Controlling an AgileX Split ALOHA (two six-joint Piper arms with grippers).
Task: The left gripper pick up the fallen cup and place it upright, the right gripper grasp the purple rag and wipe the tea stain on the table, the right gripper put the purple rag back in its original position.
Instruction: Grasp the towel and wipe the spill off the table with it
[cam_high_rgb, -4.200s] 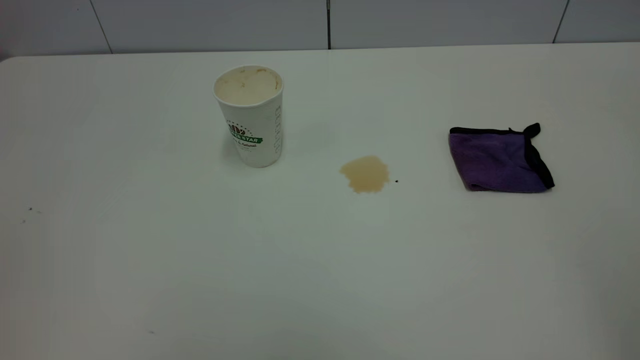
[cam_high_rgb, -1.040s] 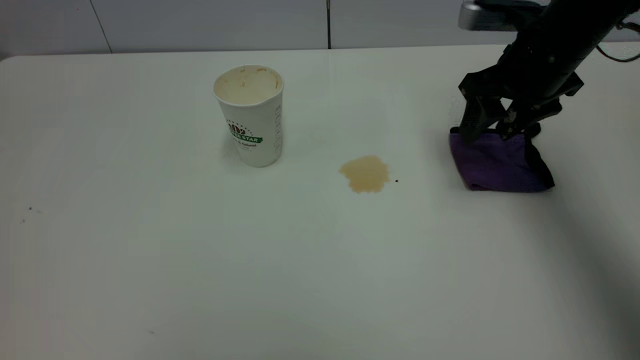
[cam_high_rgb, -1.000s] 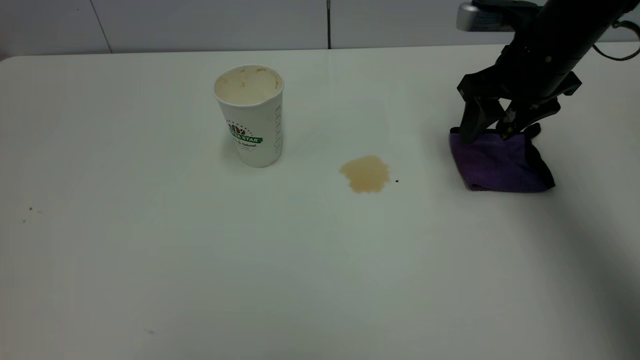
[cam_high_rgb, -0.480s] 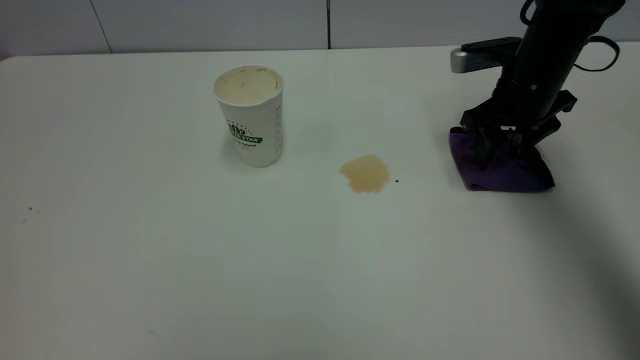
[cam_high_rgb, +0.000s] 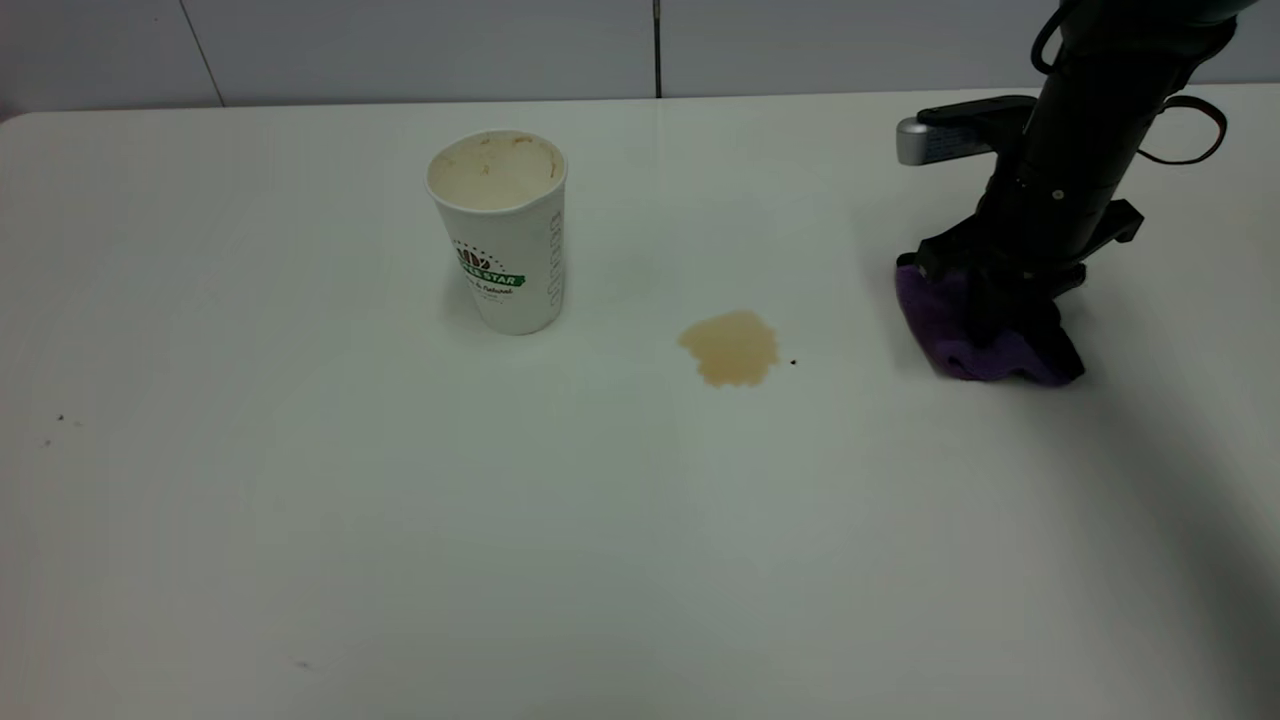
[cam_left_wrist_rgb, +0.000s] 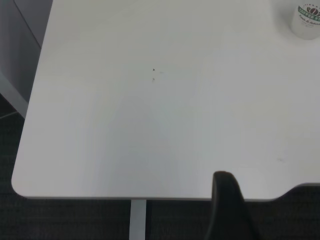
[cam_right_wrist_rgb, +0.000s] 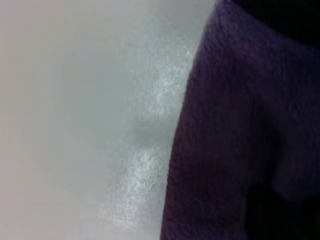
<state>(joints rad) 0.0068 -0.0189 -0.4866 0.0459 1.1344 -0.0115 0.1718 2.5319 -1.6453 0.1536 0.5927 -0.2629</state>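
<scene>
The cup stands upright at the back left of the table; its lower part also shows in the left wrist view. The tea stain lies to the right of the cup, apart from it. The purple rag lies bunched at the right. My right gripper stands straight down on the rag and is shut on it. The rag fills half of the right wrist view. My left gripper shows only in its own wrist view, over the table's edge far from the cup.
A tiny dark speck lies just right of the stain. Small specks mark the table at the far left. The table's edge and rounded corner show in the left wrist view, with dark floor beyond.
My right arm came in from the upper right, dropped onto the rag and closed on it. The rag has bunched inward from its right side. The cup and the stain have not moved.
</scene>
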